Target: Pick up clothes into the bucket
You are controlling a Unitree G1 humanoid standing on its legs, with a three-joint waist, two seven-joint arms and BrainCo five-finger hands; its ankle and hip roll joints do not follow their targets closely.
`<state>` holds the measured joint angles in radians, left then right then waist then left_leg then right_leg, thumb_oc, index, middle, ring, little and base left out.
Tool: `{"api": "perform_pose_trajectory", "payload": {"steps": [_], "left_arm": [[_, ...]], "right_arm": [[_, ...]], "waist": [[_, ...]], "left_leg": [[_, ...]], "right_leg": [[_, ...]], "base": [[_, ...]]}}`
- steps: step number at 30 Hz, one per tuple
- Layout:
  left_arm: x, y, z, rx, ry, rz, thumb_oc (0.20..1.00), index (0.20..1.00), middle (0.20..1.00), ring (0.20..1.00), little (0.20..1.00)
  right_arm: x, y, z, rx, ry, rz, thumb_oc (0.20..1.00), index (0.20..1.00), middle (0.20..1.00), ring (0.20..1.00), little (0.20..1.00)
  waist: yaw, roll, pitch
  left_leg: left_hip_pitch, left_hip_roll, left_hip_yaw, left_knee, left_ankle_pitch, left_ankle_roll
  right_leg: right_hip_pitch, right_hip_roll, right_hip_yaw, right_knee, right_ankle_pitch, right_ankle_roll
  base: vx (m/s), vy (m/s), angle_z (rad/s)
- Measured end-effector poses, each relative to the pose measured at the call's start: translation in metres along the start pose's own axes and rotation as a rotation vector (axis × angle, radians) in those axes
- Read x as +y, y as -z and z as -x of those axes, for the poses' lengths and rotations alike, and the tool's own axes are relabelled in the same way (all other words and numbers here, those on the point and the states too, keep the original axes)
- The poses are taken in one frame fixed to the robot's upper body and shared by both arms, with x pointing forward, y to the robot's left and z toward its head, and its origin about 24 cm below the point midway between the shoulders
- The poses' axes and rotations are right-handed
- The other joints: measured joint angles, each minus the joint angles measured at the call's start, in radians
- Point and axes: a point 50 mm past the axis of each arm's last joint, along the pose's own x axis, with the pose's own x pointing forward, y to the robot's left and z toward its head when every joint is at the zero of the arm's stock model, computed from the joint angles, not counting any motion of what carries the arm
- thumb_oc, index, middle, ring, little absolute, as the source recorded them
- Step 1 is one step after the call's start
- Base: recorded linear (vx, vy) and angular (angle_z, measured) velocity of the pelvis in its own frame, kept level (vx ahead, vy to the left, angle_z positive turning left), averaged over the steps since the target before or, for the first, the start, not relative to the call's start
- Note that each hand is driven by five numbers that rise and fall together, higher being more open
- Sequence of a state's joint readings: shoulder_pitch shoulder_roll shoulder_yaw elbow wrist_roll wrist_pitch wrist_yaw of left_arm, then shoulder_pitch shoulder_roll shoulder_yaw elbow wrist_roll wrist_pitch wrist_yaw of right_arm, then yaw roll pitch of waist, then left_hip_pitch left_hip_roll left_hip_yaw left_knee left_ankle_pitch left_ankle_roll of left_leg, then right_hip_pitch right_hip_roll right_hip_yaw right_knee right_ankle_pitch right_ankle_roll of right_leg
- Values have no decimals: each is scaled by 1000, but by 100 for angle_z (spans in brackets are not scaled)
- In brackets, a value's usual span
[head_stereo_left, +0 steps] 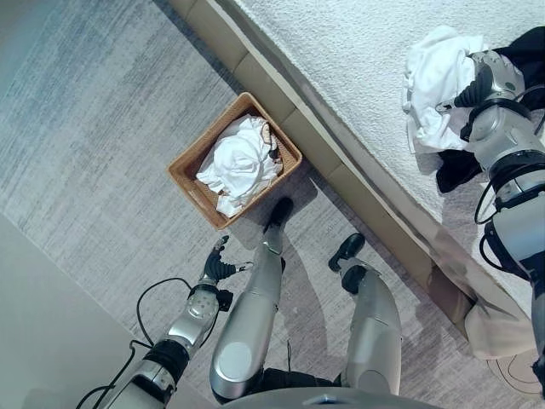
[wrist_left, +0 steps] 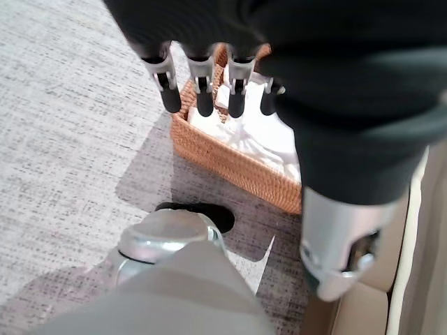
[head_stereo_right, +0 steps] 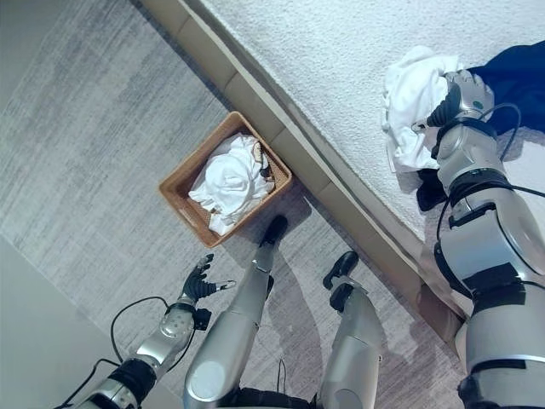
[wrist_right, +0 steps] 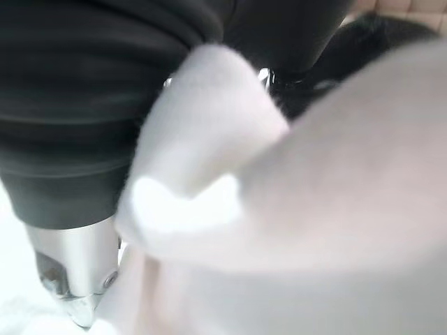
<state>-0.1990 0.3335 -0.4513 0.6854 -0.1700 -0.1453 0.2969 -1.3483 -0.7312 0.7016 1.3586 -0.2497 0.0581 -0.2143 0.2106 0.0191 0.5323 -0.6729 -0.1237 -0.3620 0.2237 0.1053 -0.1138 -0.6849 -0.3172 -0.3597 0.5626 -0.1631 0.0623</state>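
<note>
A wicker basket [head_stereo_left: 183, 166] stands on the carpet beside the bed, with white clothes [head_stereo_left: 238, 162] heaped in it. On the bed lies a bunched white cloth [head_stereo_left: 434, 77], and my right hand [head_stereo_left: 490, 81] rests against its right side. In the right wrist view that white cloth [wrist_right: 314, 209] is bunched right against the hand [wrist_right: 70, 105]. A dark blue garment [head_stereo_right: 511, 77] lies under and behind that arm. My left hand [head_stereo_left: 217, 264] hangs open low over the carpet, short of the basket [wrist_left: 230, 164], with straight fingers [wrist_left: 199, 91] and nothing held.
The bed [head_stereo_left: 358, 60] has a white textured cover and runs diagonally across the upper right. Its beige padded edge [head_stereo_left: 341, 162] lies just behind the basket. Grey carpet [head_stereo_left: 85, 128] spreads to the left.
</note>
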Motion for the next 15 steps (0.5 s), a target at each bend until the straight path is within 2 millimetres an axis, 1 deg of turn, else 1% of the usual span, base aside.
{"api": "perform_pose_trajectory", "payload": {"steps": [1, 2, 4, 7, 10, 11, 13, 14, 15], "left_arm": [[-1, 0, 0, 3, 8, 0, 1000, 1000, 1000, 1000, 1000], [-2, 0, 0, 3, 26, 0, 1000, 1000, 1000, 1000, 1000], [-4, -1, -1, 2, 40, 10, 1000, 1000, 1000, 1000, 1000], [-4, -3, -2, -1, 44, 11, 1000, 1000, 1000, 1000, 1000], [-4, -9, -5, -17, 42, 23, 1000, 1000, 1000, 1000, 1000], [-4, -13, -7, -27, 40, 24, 1000, 1000, 1000, 1000, 1000], [-3, -17, -9, -40, 37, 24, 1000, 1000, 1000, 1000, 1000], [-3, -18, -9, -46, 35, 26, 1000, 1000, 1000, 1000, 1000], [-2, -18, -9, -45, 31, 25, 1000, 1000, 1000, 1000, 1000]], "right_arm": [[-3, -1, -1, -1, -5, -1, 388, 388, 388, 388, 388], [-8, -3, -2, -4, -19, 10, 200, 200, 200, 200, 200], [-16, -3, -4, -3, -22, -2, 200, 200, 200, 200, 200], [-19, -5, -4, -7, -20, -9, 200, 200, 200, 200, 200], [-22, -10, -4, -31, -10, -32, 200, 200, 200, 200, 200], [-25, -18, -4, -64, 5, -46, 200, 200, 200, 200, 200], [-27, -27, -4, -106, 23, -49, 200, 200, 200, 200, 200], [-27, -27, -4, -108, 25, -47, 200, 200, 200, 200, 200], [-31, -35, -3, -146, 41, -63, 200, 200, 200, 200, 200]], "waist": [[0, 0, 0], [-1, 1, 0], [-1, 2, -1], [-1, 2, -1], [-3, 3, -1], [-3, 3, -1], [-7, 3, -1], [-13, 2, -2], [-27, 2, -2]], "left_leg": [[0, 0, -1, -1, 0, 0], [0, 0, 0, -1, 1, 1], [1, 1, 0, -1, 1, 1], [3, 4, 3, -1, 1, 1], [6, 8, 16, -1, 1, 1], [7, 12, 27, -1, 1, 2], [15, 17, 37, -3, 2, 3], [19, 19, 40, -3, 2, 3], [19, 25, 45, -4, 2, 5]], "right_leg": [[-1, 0, -1, 1, 0, -1], [-1, 0, -1, 1, -1, -1], [-1, 0, 0, 1, -1, -1], [-1, 0, 2, 0, 0, -1], [-8, 3, 16, -3, 0, -2], [-11, 9, 27, -2, 6, -5], [-10, 18, 39, -9, 13, -7], [-8, 18, 42, -11, 14, -9], [-5, 24, 41, -18, 20, -9]], "base": [[0, 0, 0], [0, 0, 0], [0, 0, 0], [-3, 7, -2], [-15, 11, -12], [-6, 6, -22], [-57, 53, -22], [-111, 93, -14], [-27, 37, -10]]}}
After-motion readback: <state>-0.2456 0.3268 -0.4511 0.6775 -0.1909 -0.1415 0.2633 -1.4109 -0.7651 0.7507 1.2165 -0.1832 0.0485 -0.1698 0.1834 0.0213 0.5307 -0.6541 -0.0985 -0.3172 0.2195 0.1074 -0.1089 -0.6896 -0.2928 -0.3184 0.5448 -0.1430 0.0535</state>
